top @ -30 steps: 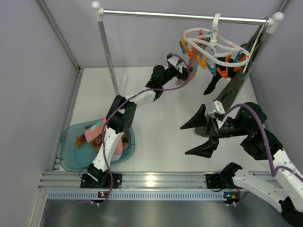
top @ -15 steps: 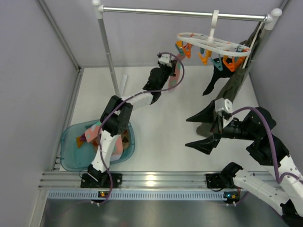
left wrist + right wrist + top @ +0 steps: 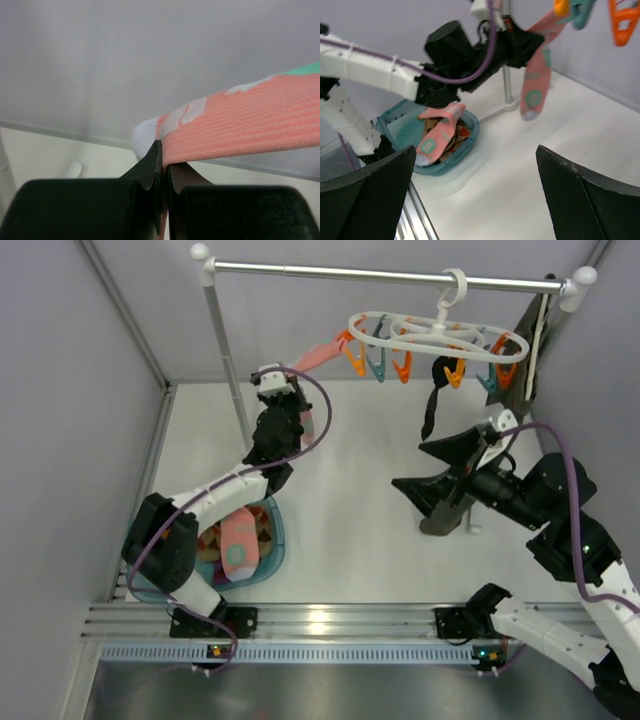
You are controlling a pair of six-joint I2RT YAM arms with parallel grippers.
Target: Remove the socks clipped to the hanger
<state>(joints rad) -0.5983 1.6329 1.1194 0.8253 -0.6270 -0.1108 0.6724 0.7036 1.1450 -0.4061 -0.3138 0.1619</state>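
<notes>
The hanger (image 3: 430,335) hangs from the rail (image 3: 330,273) at the back. A stretched sock (image 3: 315,357) runs from its left end to the left tool (image 3: 161,152). A second sock (image 3: 432,405) dangles beneath it, behind the right tool (image 3: 440,468). A basin (image 3: 272,540) of socks (image 3: 238,540) sits front left.

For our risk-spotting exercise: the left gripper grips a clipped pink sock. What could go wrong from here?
The left gripper pinches the middle of the pink sock; it may slip out.
The sock stretches taut from the hanger, which might slide along the rod instead of letting go.
</notes>
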